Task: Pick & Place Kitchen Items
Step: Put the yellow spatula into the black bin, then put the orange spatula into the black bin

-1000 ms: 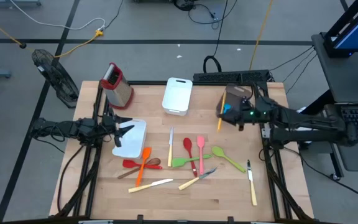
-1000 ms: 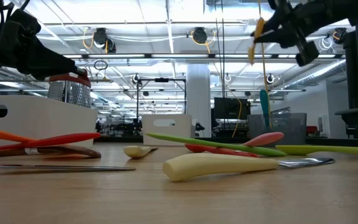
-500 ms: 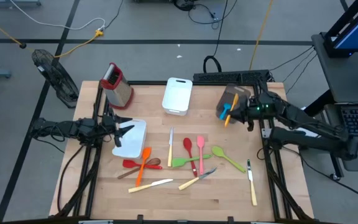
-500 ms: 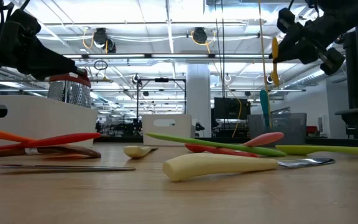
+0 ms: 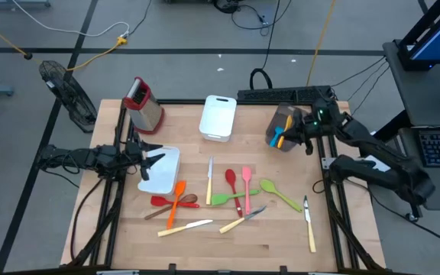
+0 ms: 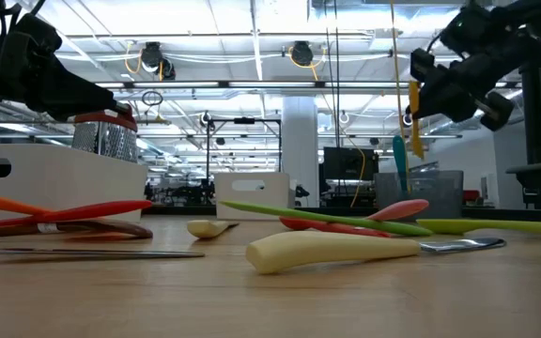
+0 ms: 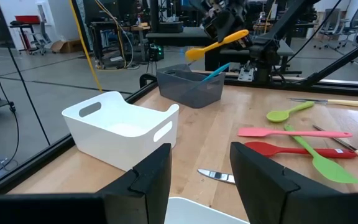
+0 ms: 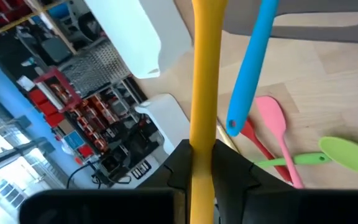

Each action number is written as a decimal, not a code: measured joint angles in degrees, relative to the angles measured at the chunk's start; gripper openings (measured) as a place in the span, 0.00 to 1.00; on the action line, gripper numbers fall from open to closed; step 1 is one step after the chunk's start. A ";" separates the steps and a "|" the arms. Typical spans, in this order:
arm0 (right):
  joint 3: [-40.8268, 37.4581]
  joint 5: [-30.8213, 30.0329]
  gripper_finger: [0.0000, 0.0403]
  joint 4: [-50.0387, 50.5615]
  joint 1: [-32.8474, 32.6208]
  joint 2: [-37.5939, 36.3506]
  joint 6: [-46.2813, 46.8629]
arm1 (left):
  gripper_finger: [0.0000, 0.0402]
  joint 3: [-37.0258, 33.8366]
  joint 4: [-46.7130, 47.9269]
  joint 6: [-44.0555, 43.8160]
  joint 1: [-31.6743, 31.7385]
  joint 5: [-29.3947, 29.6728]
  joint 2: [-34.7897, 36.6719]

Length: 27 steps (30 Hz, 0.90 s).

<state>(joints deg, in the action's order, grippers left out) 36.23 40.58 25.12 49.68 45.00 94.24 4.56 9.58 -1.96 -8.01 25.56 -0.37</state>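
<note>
Overhead, the wooden table is seen with both arms at its sides. The left arm is stretched in from the left edge, and the left gripper is held over a white tub near that edge; its two fingers stand partly apart with nothing between them, as the left wrist view shows. A second white tub sits at the far middle, with a red-topped grater to its left. At the far right stands the dark holder, with a blue utensil leaning out of it.

The right gripper is held just at the holder's right side and is clamped narrowly on a yellow utensil. In the low view this utensil hangs nearly upright, above the table. Its lower end appears to be over or inside the holder, though that cannot be told for certain.

The remaining kitchen items are spread over the middle of the table. A pink spatula and a red spoon lie side by side, and a green spatula lies crosswise, touching the pink one. A light green spoon is angled toward the right. An orange spatula crosses a red spatula and a wooden spoon near the left tub. Cream-handled knives lie at the front and at the right edge.
</note>
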 joint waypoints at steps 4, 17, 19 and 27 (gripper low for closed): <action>0.00 4.89 0.07 -0.02 3.02 3.81 -3.02 | 0.42 0.00 0.00 0.00 0.00 0.00 -0.01; -0.02 12.26 0.13 0.01 10.06 13.20 -11.88 | 0.42 0.00 0.00 0.00 0.00 0.00 0.00; -0.02 12.24 0.18 -0.01 10.39 14.06 -12.56 | 0.42 0.00 0.00 0.00 0.00 0.01 -0.01; -0.02 12.16 0.18 -0.08 12.29 16.73 -16.98 | 0.42 0.00 0.00 0.01 -0.01 0.00 0.00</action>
<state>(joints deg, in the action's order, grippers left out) 36.21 52.74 25.04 61.97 61.73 77.26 4.56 9.58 -1.95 -8.02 25.56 -0.37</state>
